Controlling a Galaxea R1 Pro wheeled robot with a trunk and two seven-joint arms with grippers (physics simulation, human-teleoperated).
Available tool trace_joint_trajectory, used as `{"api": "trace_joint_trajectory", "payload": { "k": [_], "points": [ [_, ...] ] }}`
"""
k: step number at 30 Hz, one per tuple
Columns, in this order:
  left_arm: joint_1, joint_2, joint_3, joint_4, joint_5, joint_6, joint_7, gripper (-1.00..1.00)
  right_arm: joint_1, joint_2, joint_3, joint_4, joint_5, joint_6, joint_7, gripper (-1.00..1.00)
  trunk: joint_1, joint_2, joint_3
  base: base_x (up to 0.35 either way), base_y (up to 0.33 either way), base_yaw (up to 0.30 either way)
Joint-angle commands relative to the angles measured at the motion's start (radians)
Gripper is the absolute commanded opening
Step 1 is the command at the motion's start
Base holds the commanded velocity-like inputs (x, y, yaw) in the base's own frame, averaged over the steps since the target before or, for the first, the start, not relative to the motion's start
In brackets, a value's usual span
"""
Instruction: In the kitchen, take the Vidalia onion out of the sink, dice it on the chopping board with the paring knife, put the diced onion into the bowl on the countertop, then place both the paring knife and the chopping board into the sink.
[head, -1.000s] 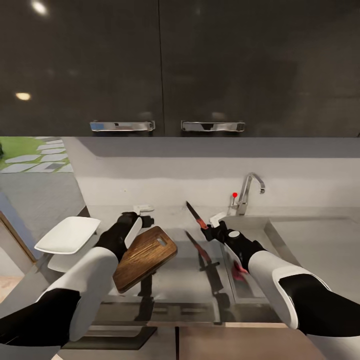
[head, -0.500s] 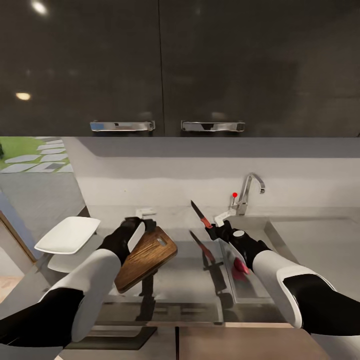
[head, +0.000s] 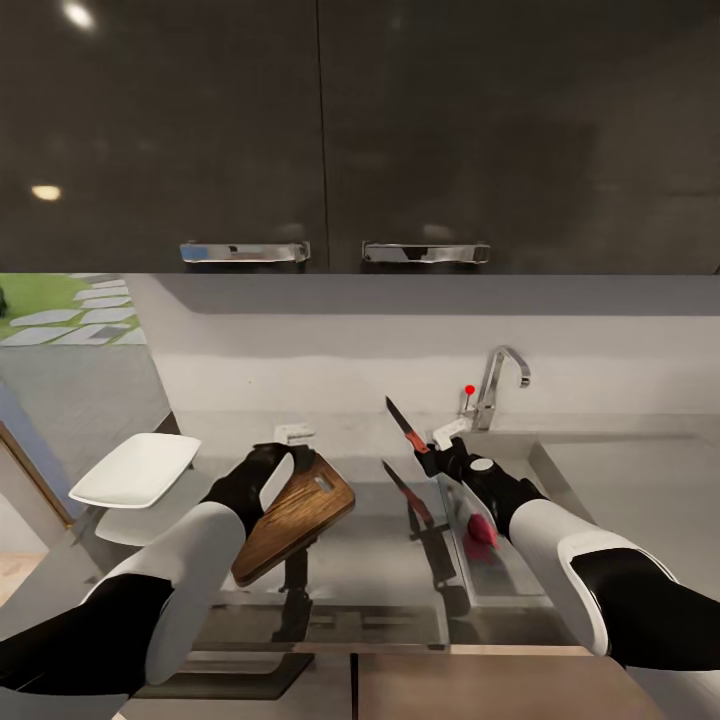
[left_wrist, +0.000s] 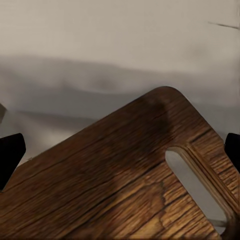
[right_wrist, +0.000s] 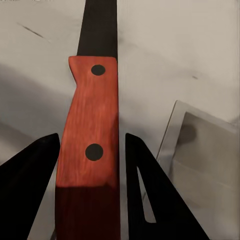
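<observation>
In the head view the left gripper (head: 285, 462) is open above the edge of the chopping board (head: 292, 516), which lies on the countertop (head: 360, 570); the board's slotted handle end points toward one o'clock. In the left wrist view the chopping board (left_wrist: 125, 185) spreads between the two dark fingertips (left_wrist: 10, 155), its cut-out slot close to one of them.

The right gripper (head: 432, 458) grasps the paring knife (head: 405, 424) by its red handle, blade slanting up toward eleven o'clock, raised off the counter at about three o'clock from the board. The right wrist view shows the paring knife (right_wrist: 92, 135) – red handle with two dark rivets – pinched between both fingers (right_wrist: 150, 195), with a corner of the sink (right_wrist: 200, 145) past it.

The sink (head: 505, 450) lies at about four o'clock from the knife, its chrome tap (head: 497, 385) and red-tipped lever (head: 469, 390) at the back rim. The right forearm crosses over the basin's near side, and a red patch (head: 478, 528) shows beside that arm; it is the onion in the sink.

The bowl (head: 137, 468) sits at nine o'clock from the board, well apart from it. Dark wall cabinets (head: 320, 130) with two chrome handles (head: 245, 252) hang overhead – and dark reflections of knife and arms stripe the glossy counter.
</observation>
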Motion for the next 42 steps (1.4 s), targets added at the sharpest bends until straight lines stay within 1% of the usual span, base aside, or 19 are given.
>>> {"api": "trace_joint_trajectory", "payload": {
  "k": [1,4,6,9,12,14,31,42],
  "points": [
    [-0.001,0.0,-0.008,0.001,0.01,0.004,0.008,1.0,-0.001,0.0,0.0,0.0,0.01,-0.004,0.0,-1.0,0.001,-0.002,-0.002,0.0,0.0,0.0],
    [-0.001,-0.006,-0.011,0.005,0.011,0.002,0.004,1.0,-0.001,0.0,0.0,-0.001,0.01,-0.004,0.0,-1.0,0.001,-0.002,-0.002,0.0,0.0,0.0],
    [0.0,-0.008,-0.011,0.006,0.011,0.001,-0.013,1.0,-0.001,0.0,0.0,-0.001,0.01,-0.004,0.0,-1.0,0.001,-0.002,-0.002,0.0,0.0,0.0],
    [0.0,-0.009,-0.012,0.006,0.011,0.001,-0.071,1.0,-0.001,0.0,0.0,-0.001,0.01,-0.004,0.0,-1.0,0.001,-0.002,-0.002,0.0,0.0,0.0],
    [-0.001,-0.009,-0.012,0.006,0.011,0.001,-0.1,1.0,-0.001,0.0,0.0,-0.001,0.01,-0.004,0.0,-1.0,0.001,-0.002,-0.002,0.0,0.0,0.0],
    [-0.001,-0.009,-0.012,0.006,0.011,0.001,-0.106,1.0,-0.001,0.0,0.0,-0.001,0.01,-0.004,0.0,-1.0,0.001,-0.002,-0.002,0.0,0.0,0.0],
    [-0.001,-0.009,-0.012,0.006,0.01,-0.002,-0.105,1.0,-0.001,0.001,0.0,-0.001,0.01,-0.001,0.0,-1.0,0.001,-0.002,-0.002,0.0,-0.008,0.0],
    [-0.001,-0.009,-0.012,0.007,0.01,-0.002,-0.105,1.0,-0.001,0.003,0.0,-0.001,0.01,-0.002,0.0,-1.0,0.001,-0.002,-0.002,0.0,-0.229,0.0]
  ]
}}
